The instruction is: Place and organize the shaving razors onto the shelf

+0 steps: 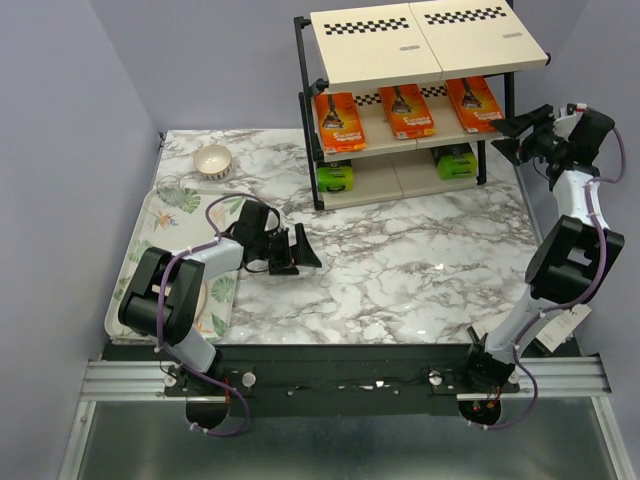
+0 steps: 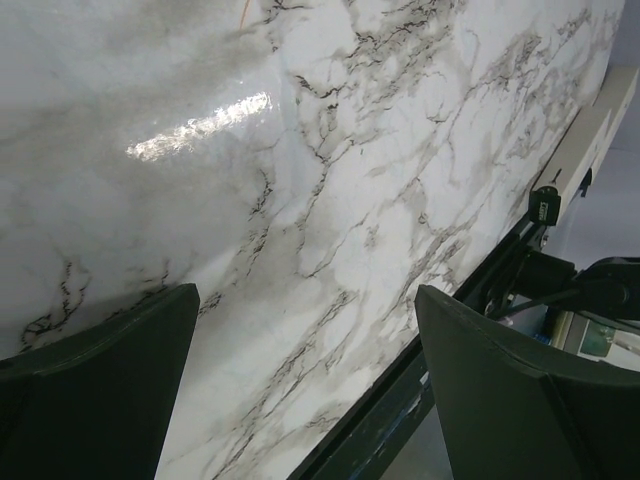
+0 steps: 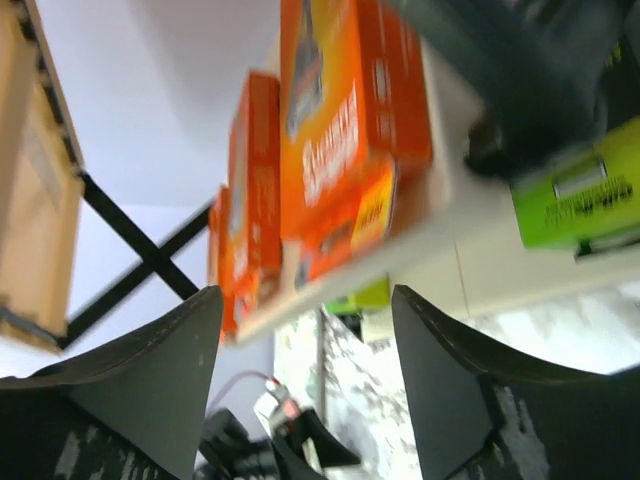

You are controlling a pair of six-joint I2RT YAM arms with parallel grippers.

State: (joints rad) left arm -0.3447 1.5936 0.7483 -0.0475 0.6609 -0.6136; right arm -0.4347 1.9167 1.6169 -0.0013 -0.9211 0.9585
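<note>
Now our right gripper (image 3: 307, 300) hangs with jaws apart and empty, the orange razor packs (image 3: 340, 130) just ahead of it on the shelf (image 1: 380, 55); our left gripper (image 2: 307, 295) gapes too. Light, stiff, slick cardboard, we judge: pinch the long edges.

From above, the shelf's (image 1: 428, 40) top board hides the orange packs' (image 1: 408, 110) far ends from us. The lime-ended packs (image 1: 335, 178) sit mostly under the middle board. The left arm (image 1: 175, 285) covers part of the tray (image 1: 180, 215). In the right wrist view, blur stops us reading any print.
</note>
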